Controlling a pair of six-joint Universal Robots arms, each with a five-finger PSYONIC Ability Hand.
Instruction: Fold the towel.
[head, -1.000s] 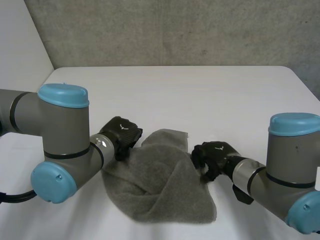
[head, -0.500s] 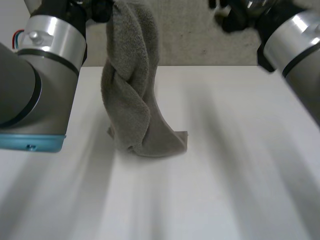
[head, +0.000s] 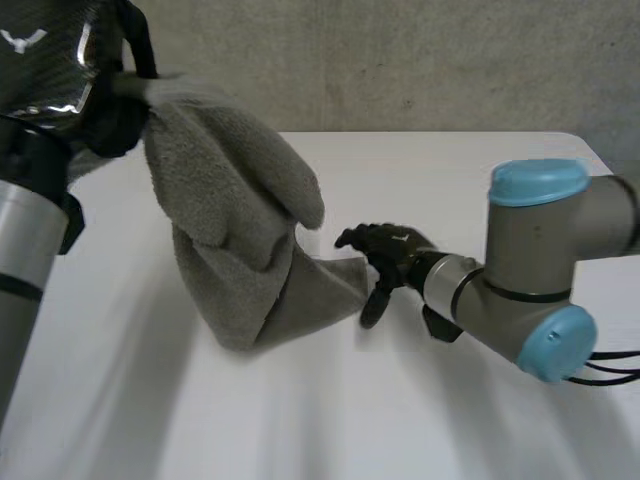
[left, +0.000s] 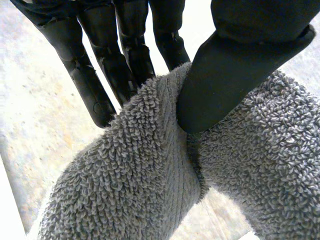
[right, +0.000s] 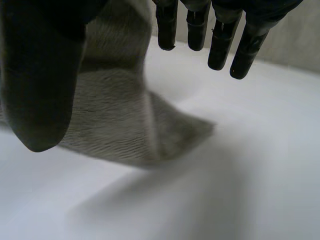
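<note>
One white table (head: 480, 420) is the biggest thing in the head view, with a grey wall (head: 400, 60) behind it at 12 o'clock. One grey towel (head: 235, 230) comes next. It hangs bunched and twisted from about 10 o'clock down toward the table's middle. Its lower end hangs just above the tabletop, and a flat corner sticks out toward 3 o'clock.

The left arm (head: 25, 250) rises at 9 o'clock, and the right arm (head: 520, 270) reaches in from 4 o'clock.

The left hand (head: 60, 80) is raised at 11 o'clock and has the towel's upper end. In the left wrist view its thumb (left: 225, 75) presses a fold of the cloth against the fingers (left: 95, 65), so this hand is clamped on the towel.

The right hand (head: 385, 255) is low, at 3 o'clock of the towel's flat corner and just beside it; whether it touches the cloth I cannot tell. In the right wrist view its fingertips (right: 220, 55) hang straight and spread, well apart from the thumb, and nothing is held between them. The towel's corner hangs just above the table in front of the palm.
</note>
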